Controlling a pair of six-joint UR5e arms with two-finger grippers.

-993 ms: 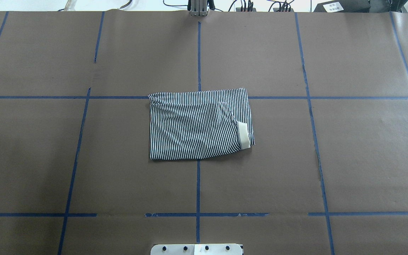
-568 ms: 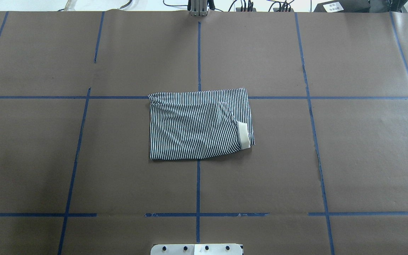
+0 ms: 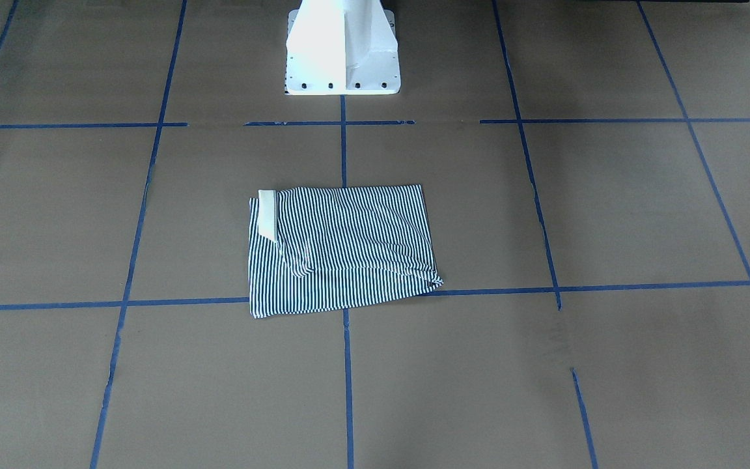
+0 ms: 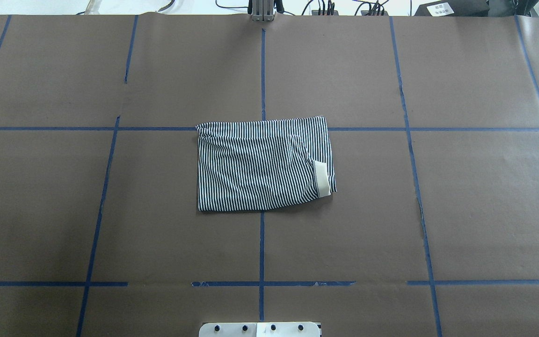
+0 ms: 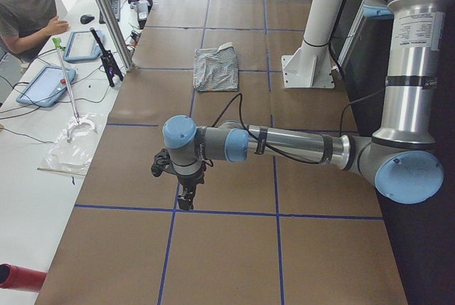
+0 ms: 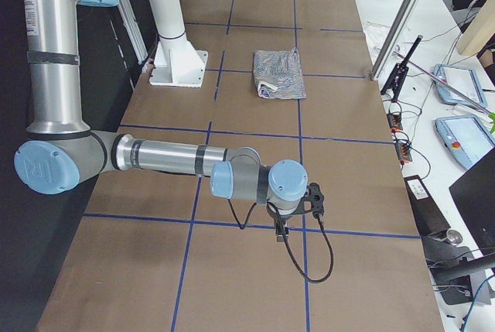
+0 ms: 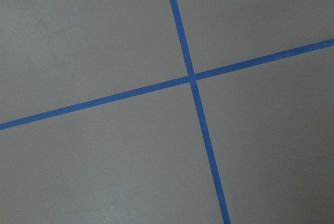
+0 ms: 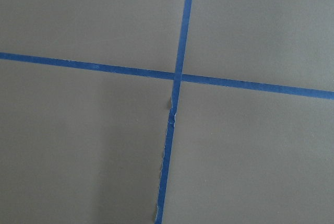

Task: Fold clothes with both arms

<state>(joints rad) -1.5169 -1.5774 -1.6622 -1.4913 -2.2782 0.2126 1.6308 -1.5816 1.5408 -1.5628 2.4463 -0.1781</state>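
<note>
The striped polo shirt (image 4: 262, 164) lies folded into a flat rectangle at the middle of the table, a cream strip (image 4: 322, 179) showing at its right edge. It also shows in the front view (image 3: 342, 251) and in both side views (image 5: 217, 69) (image 6: 280, 74). Neither arm shows in the overhead or front view. The left gripper (image 5: 186, 195) hangs over bare table far from the shirt at the table's left end. The right gripper (image 6: 280, 231) does the same at the right end. I cannot tell whether either is open or shut. Both wrist views show only brown paper and blue tape.
The white pedestal base (image 3: 342, 58) stands at the near edge in front of the shirt. Blue tape lines (image 4: 261, 243) grid the brown table cover. An operator (image 5: 28, 6) sits at a white side bench with tablets (image 5: 84, 44) and cables beyond the far edge.
</note>
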